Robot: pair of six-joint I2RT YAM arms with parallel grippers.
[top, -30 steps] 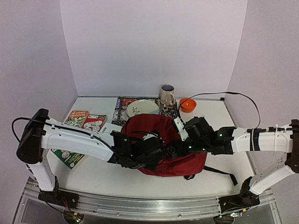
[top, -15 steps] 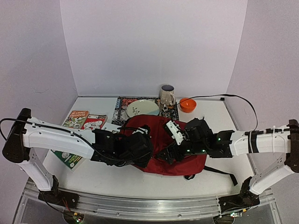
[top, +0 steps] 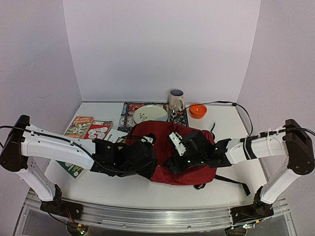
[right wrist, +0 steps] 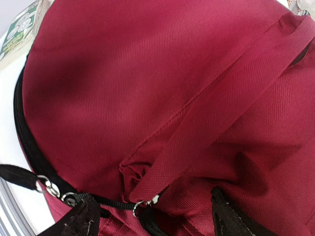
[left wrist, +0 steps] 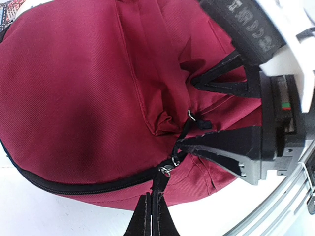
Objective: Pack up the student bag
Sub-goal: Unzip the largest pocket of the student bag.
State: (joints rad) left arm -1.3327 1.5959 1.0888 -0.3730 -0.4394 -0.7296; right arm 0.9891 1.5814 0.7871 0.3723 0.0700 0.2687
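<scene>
The student bag (top: 160, 132) is a dark-red backpack lying flat in the middle of the table; it fills both wrist views (left wrist: 74, 98) (right wrist: 123, 73). My left gripper (top: 149, 161) (left wrist: 150, 199) is at the bag's near edge, shut on the black zipper pull tab (left wrist: 161, 184) at the end of the closed black zipper (left wrist: 74, 186). Just to its right, my right gripper (top: 171, 163) (right wrist: 153, 196) stands open. Its fingers (left wrist: 216, 147) straddle bunched red fabric and a second zipper pull with a thin black cord (right wrist: 140, 206).
Several picture books (top: 81, 125) lie at the left, one partly under the left arm. A plate (top: 150, 114) on a patterned mat (top: 129, 108), a mug (top: 175, 100) and an orange bowl (top: 198, 110) stand behind the bag. A black strap (top: 231, 181) trails right.
Both grippers have shifted left along the bag's near edge. The left arm drew back and lower, still pinching the pull tab. The right jaws have narrowed a little.
</scene>
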